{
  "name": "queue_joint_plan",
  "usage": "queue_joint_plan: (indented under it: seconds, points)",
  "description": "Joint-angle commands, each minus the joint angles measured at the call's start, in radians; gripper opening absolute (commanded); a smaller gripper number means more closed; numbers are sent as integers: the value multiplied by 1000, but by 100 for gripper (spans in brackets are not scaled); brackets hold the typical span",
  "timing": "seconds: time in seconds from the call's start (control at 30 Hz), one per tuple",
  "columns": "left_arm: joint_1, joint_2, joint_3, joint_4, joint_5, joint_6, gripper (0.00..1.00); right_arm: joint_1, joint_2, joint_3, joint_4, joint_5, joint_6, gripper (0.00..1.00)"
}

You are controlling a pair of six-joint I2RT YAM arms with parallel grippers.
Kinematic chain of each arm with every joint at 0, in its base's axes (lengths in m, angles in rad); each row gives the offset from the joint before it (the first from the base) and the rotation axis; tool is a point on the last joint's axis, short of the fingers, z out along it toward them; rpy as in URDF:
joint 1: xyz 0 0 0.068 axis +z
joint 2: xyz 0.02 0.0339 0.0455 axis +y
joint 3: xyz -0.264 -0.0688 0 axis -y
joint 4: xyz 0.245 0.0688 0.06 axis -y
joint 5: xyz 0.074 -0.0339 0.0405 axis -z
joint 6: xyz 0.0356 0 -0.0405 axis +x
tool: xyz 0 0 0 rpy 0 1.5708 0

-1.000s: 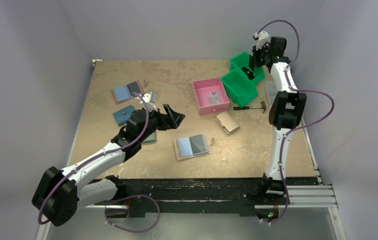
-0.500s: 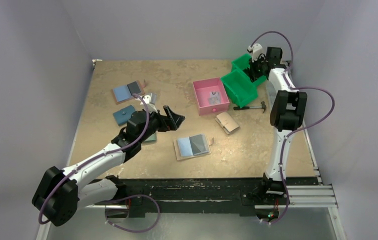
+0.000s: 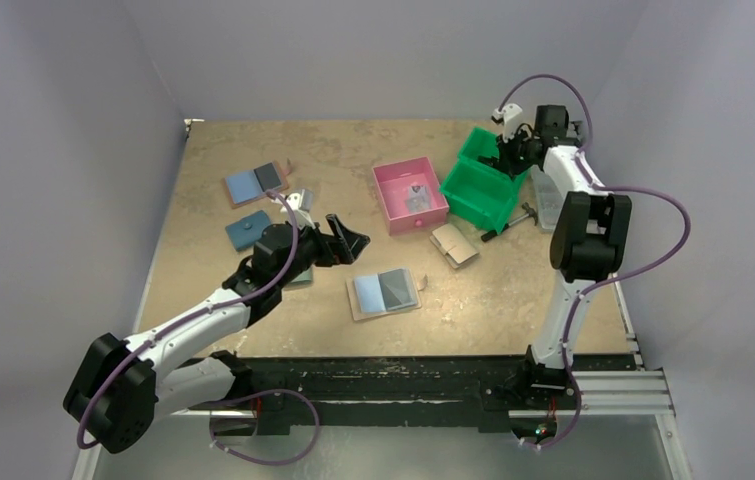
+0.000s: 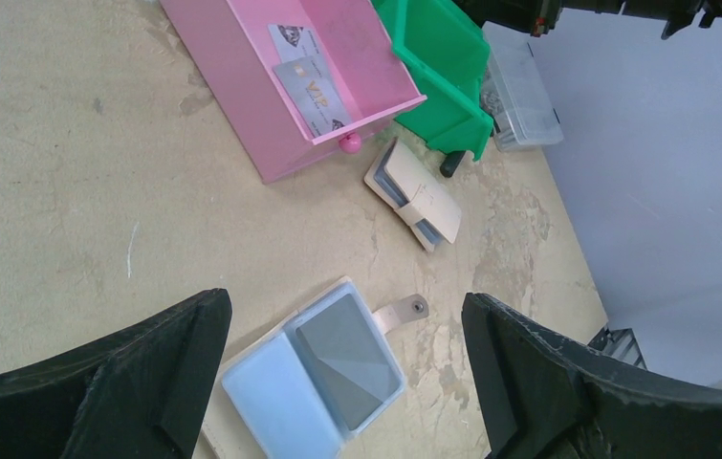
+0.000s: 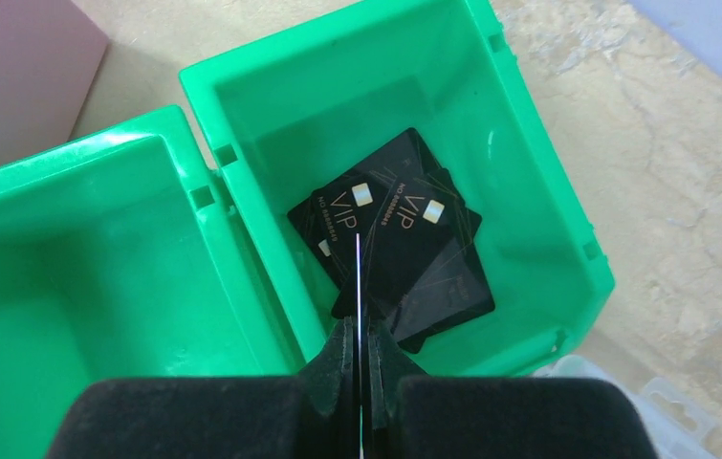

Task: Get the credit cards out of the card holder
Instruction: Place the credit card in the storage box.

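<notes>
Two green bins slid nearer, right tool pinching a card above.

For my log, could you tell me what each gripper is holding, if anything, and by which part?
The right gripper pinches a thin card, seen edge-on, by its near end, above the green bin. The left gripper is open and holds nothing.

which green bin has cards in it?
The green bin below the right end effector and its pinched card, holding black VIP cards; the adjoining bin beside the pink tray is empty.
</notes>
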Motion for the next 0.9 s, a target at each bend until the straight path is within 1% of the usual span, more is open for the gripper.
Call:
queue_joint_plan:
  seconds: [0.0, 0.17, 0.3, 0.37, 0.53, 0.6, 0.73, 0.8, 0.87]
  points:
    - [9, -29, -6, 59, 21, -18, 99, -5, -33, 14, 22, 16, 78, 0]
    - [9, -50, -9, 52, 19, -23, 99, -12, 49, 153, 27, 11, 197, 0]
    - [8, -64, -12, 44, 15, -21, 99, -12, 103, 194, 68, -23, 328, 0]
    - [10, -67, -11, 42, 15, -20, 99, -11, 127, 215, 71, -31, 364, 0]
    - [9, -74, -4, 34, 18, -16, 99, -9, 218, 329, -9, -78, 397, 18]
    - [9, -85, -3, 27, 18, -13, 99, -11, 208, 313, -14, -30, 380, 24]
    - [8, -111, -14, 21, 14, -12, 99, -12, 79, 160, 89, 131, 341, 37]
    - [8, -118, -20, 22, 15, -13, 99, -14, 26, 104, 126, 188, 320, 39]
    - [9, -123, -20, 24, 20, -14, 99, -19, -13, 74, 131, 212, 307, 40]
